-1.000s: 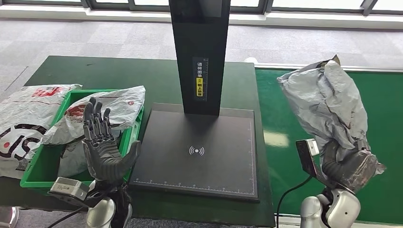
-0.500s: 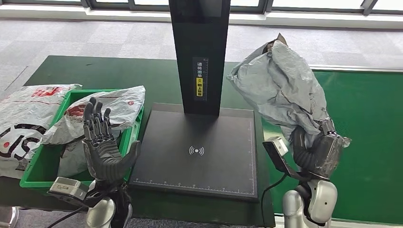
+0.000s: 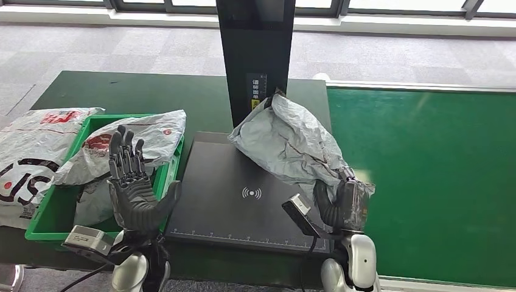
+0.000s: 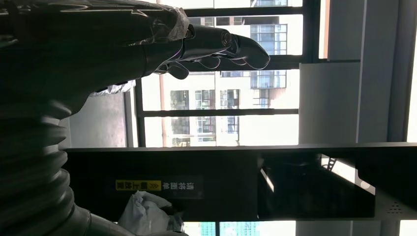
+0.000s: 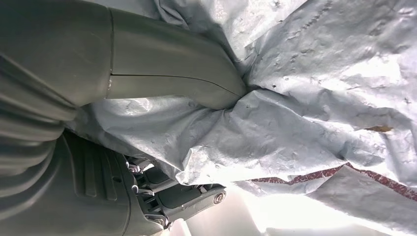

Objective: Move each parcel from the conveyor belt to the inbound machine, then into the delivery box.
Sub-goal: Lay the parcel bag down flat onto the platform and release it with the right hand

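Note:
My right hand (image 3: pixel 342 205) grips the near end of a crumpled grey parcel (image 3: pixel 285 144), which stretches over the right half of the inbound machine's black scan plate (image 3: pixel 231 210) toward its black post (image 3: pixel 255 67). In the right wrist view the thumb (image 5: pixel 167 73) presses into the grey parcel (image 5: pixel 314 98). My left hand (image 3: pixel 132 182) is raised with spread fingers and holds nothing, at the plate's left edge beside the green delivery box (image 3: pixel 58 213). The green conveyor belt (image 3: pixel 438 182) lies to the right.
The green box holds white and grey parcels (image 3: pixel 131 143). Another white parcel (image 3: pixel 27 158) lies outside it at the far left. The machine stands on a dark green table (image 3: pixel 146 94). Grey floor and windows lie beyond.
My right arm has swung left and down, carrying the grey parcel from above the conveyor belt to over the scan plate. The left hand has stayed put.

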